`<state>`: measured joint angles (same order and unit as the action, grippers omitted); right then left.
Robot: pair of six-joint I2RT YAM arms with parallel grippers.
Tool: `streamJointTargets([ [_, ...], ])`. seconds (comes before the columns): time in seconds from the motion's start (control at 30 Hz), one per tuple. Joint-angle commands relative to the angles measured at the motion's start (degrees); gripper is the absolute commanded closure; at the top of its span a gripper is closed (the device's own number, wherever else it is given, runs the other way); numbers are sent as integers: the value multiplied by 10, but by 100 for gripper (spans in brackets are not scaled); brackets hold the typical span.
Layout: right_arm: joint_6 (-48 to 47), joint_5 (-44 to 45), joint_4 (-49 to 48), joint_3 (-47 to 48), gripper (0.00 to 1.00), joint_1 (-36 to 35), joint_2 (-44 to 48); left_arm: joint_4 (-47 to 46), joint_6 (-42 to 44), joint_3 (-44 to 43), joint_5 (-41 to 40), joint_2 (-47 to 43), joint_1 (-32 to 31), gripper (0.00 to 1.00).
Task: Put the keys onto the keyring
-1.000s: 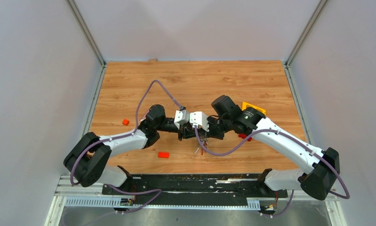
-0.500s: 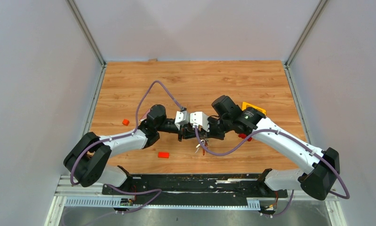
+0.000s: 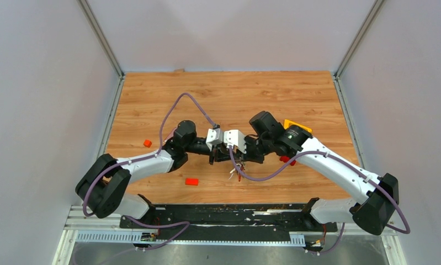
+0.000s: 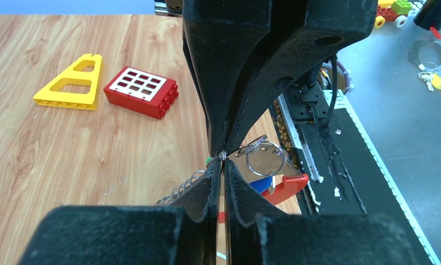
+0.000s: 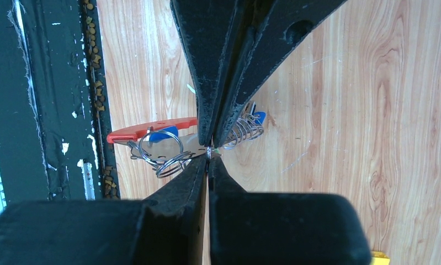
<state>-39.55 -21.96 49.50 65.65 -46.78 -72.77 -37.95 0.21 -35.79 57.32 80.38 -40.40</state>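
Observation:
My two grippers meet tip to tip above the middle of the table. The left gripper is shut, pinching a thin metal ring at its tips. The right gripper is shut on the same ring from the opposite side. The keyring hangs beside the tips, showing a red strap, wire rings and a metal coil. A blue-tagged key hangs in the bunch, and a speck of green tag shows at the tips. From above, the bunch dangles under the grippers. The red strap and rings also show in the right wrist view.
A yellow triangular piece and a red studded brick lie beyond the right arm. An orange block and a red block lie near the left arm. The black rail runs along the near table edge.
The left gripper's jaws have closed down onto the ring at the tips. Both arms and the hanging bunch have hardly shifted.

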Motion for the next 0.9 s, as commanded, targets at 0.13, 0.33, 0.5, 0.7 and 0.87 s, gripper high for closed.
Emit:
streamJointTargets([
  [0.13,7,-26,-26,24,100,-9,0,31,18,-31,-6,16,-12,86],
  [0.33,11,-24,-29,22,100,-9,2,0,1,-25,2,20,-13,80],
  [0.5,15,-15,-48,5,100,-8,16,-109,-38,15,10,14,-13,76],
  [0.7,20,-17,-63,-10,100,-4,29,-104,-24,23,8,12,-13,77],
  [0.87,23,-25,-67,-13,100,1,35,-97,-11,27,8,8,-13,84],
])
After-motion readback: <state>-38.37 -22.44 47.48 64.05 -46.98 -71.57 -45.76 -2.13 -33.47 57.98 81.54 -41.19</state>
